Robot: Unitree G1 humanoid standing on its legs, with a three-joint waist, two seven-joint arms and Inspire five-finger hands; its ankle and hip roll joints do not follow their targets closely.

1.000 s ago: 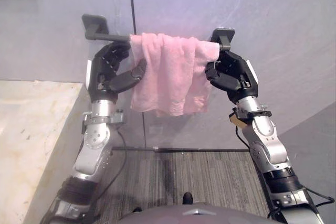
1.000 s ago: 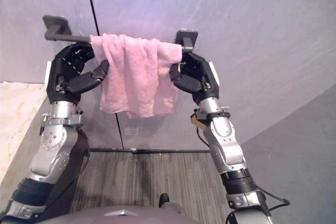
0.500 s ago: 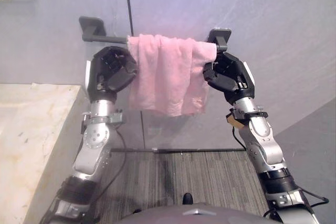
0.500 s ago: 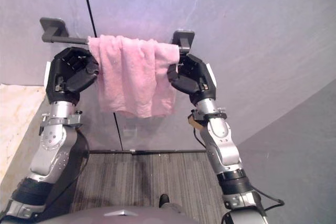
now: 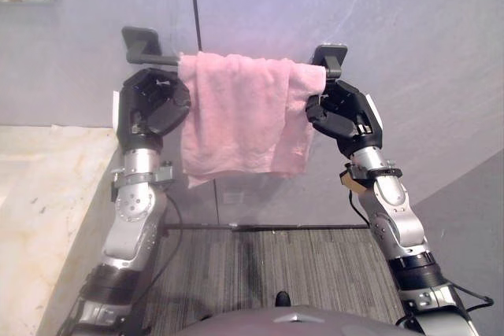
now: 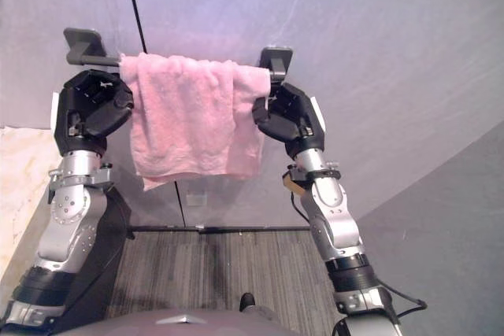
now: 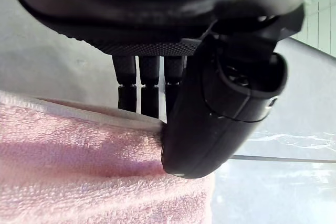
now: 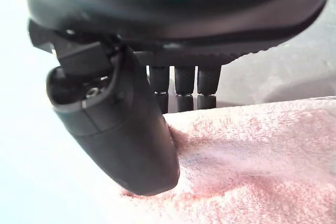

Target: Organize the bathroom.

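Towel axis: we are seeing the pink towel (image 5: 244, 120) hanging along the towel bar (image 5: 157, 58), running between our hands.
Left hand (image 5: 153, 105): pinching the towel's left edge.
Right hand (image 5: 340, 112): pinching its right edge, equally near.

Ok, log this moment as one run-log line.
step: spreading pink towel on towel bar | left robot hand: pinching towel's left edge | right robot hand: pinching right edge | towel: draped over bar

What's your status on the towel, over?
Left hand and right hand both pinching pink towel edges. Towel draped over wall bar, spread wide. Nothing in the way.
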